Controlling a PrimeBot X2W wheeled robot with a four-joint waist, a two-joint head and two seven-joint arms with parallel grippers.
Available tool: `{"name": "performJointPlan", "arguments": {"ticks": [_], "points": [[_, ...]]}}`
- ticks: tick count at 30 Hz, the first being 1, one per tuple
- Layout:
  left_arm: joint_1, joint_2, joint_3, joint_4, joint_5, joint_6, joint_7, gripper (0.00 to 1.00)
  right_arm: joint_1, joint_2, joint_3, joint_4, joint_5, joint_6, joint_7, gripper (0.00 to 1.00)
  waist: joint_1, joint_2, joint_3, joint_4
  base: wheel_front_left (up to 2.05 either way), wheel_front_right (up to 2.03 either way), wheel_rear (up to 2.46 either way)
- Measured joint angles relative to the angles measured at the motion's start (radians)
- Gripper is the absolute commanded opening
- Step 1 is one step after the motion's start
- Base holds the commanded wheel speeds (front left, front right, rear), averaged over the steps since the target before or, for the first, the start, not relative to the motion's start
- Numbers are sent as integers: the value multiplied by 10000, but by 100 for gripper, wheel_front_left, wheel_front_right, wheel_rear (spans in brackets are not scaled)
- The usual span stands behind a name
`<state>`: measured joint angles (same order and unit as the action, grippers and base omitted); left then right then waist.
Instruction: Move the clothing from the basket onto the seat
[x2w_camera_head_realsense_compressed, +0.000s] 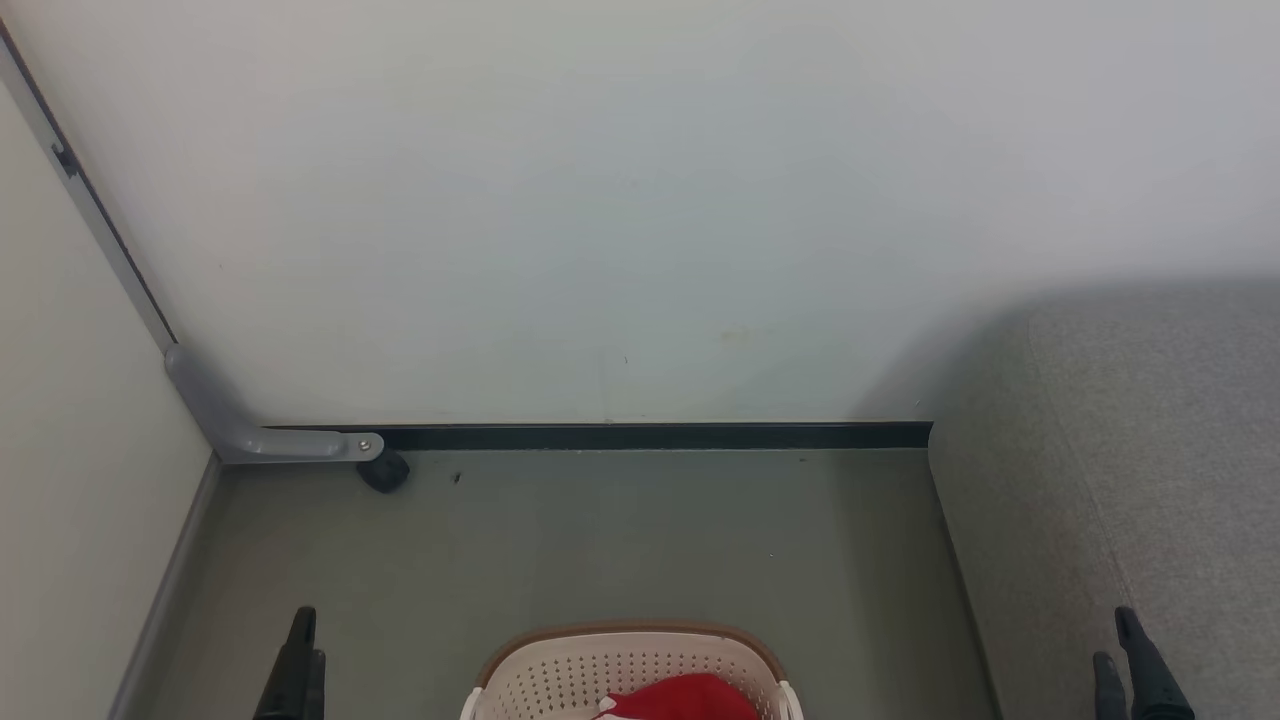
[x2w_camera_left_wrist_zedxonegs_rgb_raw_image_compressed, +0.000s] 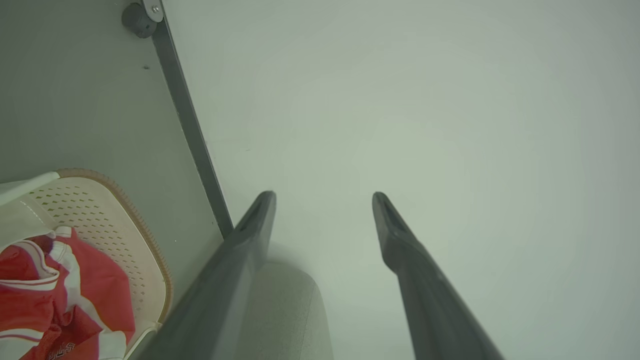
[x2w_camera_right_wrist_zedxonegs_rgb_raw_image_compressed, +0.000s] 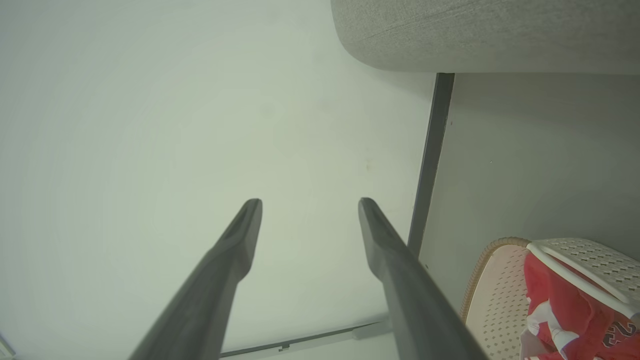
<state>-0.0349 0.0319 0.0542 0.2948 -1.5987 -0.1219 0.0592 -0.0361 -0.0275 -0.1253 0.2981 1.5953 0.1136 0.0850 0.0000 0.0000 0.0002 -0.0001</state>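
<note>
The clothing (x2w_camera_head_realsense_compressed: 685, 697), red with white stripes, lay heaped in the basket (x2w_camera_head_realsense_compressed: 560, 680) on the floor (x2w_camera_head_realsense_compressed: 650, 540), with the grey seat (x2w_camera_head_realsense_compressed: 1150, 450) to its right. The left pincer (x2w_camera_left_wrist_zedxonegs_rgb_raw_image_compressed: 324, 197) and right pincer (x2w_camera_right_wrist_zedxonegs_rgb_raw_image_compressed: 310, 201) hung empty, fingers spread apart. A shallow pinch might let a trailing garment fall short of the seat, or drag the basket along. Dark print on the fabric was too cropped to read.

Open floor (x2w_camera_head_realsense_compressed: 640, 530) runs from the basket (x2w_camera_head_realsense_compressed: 630, 630) to the wall (x2w_camera_head_realsense_compressed: 640, 200). The left tool (x2w_camera_head_realsense_compressed: 310, 635) hangs spread over free floor beside the basket, the right tool (x2w_camera_head_realsense_compressed: 1113, 636) spread over the seat (x2w_camera_head_realsense_compressed: 1150, 450), which blocks the right side up to the wall. The basket's mouth is uncovered above the clothing (x2w_camera_head_realsense_compressed: 690, 698). A grey bracket (x2w_camera_head_realsense_compressed: 270, 438) and dark stopper (x2w_camera_head_realsense_compressed: 385, 472) jut low in the left corner
</note>
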Motion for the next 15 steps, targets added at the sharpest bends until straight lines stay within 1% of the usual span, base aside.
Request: {"name": "performJointPlan", "arguments": {"ticks": [5,9,15], "points": [[0,10,-61,-211,121,0,-184,100,0,-8,48,-224,-42,0,-79,100,0,0,-3,0,0,0,0],[0,19,-123,-391,416,4,-330,100,0,-42,125,-430,-165,2,-165,100,0,0,-3,0,0,0,0],[0,65,-286,-640,692,77,-558,100,1,-150,293,-752,-531,6,-267,100,0,0,-4,-3,0,0,0]]}}
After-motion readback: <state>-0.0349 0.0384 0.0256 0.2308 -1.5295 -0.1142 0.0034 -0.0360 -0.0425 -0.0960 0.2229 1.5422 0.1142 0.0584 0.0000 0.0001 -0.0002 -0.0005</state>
